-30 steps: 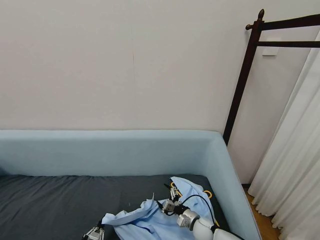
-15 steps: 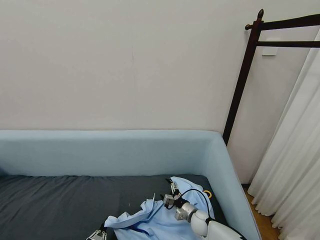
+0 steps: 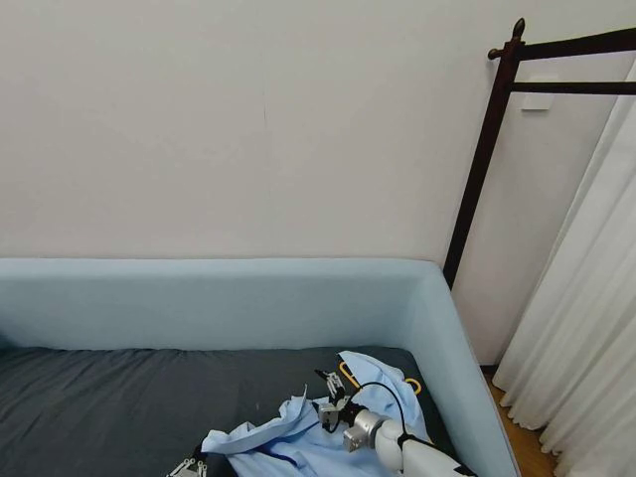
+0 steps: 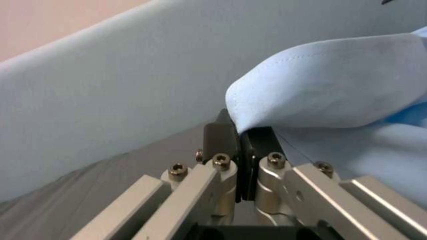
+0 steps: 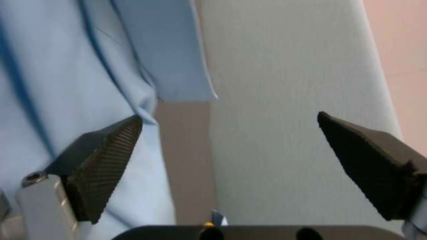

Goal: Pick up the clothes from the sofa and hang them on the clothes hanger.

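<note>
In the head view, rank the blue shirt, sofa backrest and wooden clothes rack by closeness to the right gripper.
1. blue shirt, just under the right gripper.
2. sofa backrest, behind it.
3. wooden clothes rack, far off to the right.

A light blue shirt (image 3: 290, 447) lies crumpled at the right end of the sofa (image 3: 199, 298); a dark wooden clothes rack (image 3: 486, 149) stands upright beyond.

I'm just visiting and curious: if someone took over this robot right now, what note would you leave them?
Left tool: shut on a fold of the light blue shirt.
Right tool: open, over the shirt's edge.
The shirt lies on the sofa seat, at the end near the wooden rack.
Done: one grip taken.
Left: lift the shirt and hang it on the rack.
</note>
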Controlling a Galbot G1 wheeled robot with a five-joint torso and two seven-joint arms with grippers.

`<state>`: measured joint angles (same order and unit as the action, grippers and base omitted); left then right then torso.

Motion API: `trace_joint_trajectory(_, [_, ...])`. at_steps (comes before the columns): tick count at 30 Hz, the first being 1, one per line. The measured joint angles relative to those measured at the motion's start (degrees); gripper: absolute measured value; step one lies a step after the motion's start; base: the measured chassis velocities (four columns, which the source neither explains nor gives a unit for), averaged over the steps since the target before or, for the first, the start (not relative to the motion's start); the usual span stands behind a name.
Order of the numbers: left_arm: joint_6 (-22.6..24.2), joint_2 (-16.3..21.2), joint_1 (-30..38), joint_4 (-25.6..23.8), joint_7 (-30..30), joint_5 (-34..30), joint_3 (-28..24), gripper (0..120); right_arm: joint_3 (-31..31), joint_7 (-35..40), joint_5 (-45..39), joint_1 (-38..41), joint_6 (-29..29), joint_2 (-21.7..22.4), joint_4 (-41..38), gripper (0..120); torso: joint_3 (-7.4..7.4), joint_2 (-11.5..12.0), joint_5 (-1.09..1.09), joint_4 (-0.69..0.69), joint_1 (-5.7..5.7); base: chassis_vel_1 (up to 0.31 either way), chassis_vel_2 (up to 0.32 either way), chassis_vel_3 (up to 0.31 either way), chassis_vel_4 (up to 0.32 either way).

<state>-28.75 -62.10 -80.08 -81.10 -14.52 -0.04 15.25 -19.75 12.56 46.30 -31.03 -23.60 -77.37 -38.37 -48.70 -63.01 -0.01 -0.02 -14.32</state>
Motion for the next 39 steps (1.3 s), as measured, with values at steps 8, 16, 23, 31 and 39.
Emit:
trace_joint_trajectory(8, [-0.1, -0.4, -0.5, -0.3, 0.0, -0.5, 0.1, 0, -0.8, 0.6, -7.1, -1.6, 2.9, -1.9, -0.7, 100, 0.0, 0.0, 0.02, 0.03, 0.0, 0.0, 0.0, 0.0, 0.0])
trace_joint_trajectory(16, [-0.1, -0.4, -0.7, -1.2, -0.1, -1.2, 0.6, 0, -1.4, -0.1, -9.7, -2.3, 2.6, -3.5, 1.0, 100, 0.0, 0.0, 0.01, 0.01, 0.0, 0.0, 0.0, 0.0, 0.0])
trace_joint_trajectory(23, [0.0, -0.8, -0.6, -1.1, -0.1, -1.4, 0.6, 0, -5.7, -0.2, -24.3, -2.6, 5.5, -3.7, -3.0, 100, 0.0, 0.0, 0.01, 0.02, 0.0, 0.0, 0.0, 0.0, 0.0])
trace_joint_trajectory(31, [0.0, -1.9, -1.1, -0.6, -0.1, -1.2, 0.5, 0, -5.2, 2.2, -30.2, -2.3, 8.4, -4.1, -4.7, 100, 0.0, 0.0, 0.01, 0.02, 0.01, 0.0, 0.0, 0.0, 0.0])
trace_joint_trajectory(39, [0.0, -2.2, -1.2, -0.6, -0.1, -1.1, 0.1, 0, -4.7, 3.0, -36.9, -2.2, 10.2, -4.8, -4.8, 100, 0.0, 0.0, 0.01, 0.02, 0.01, 0.0, 0.0, 0.0, 0.0])
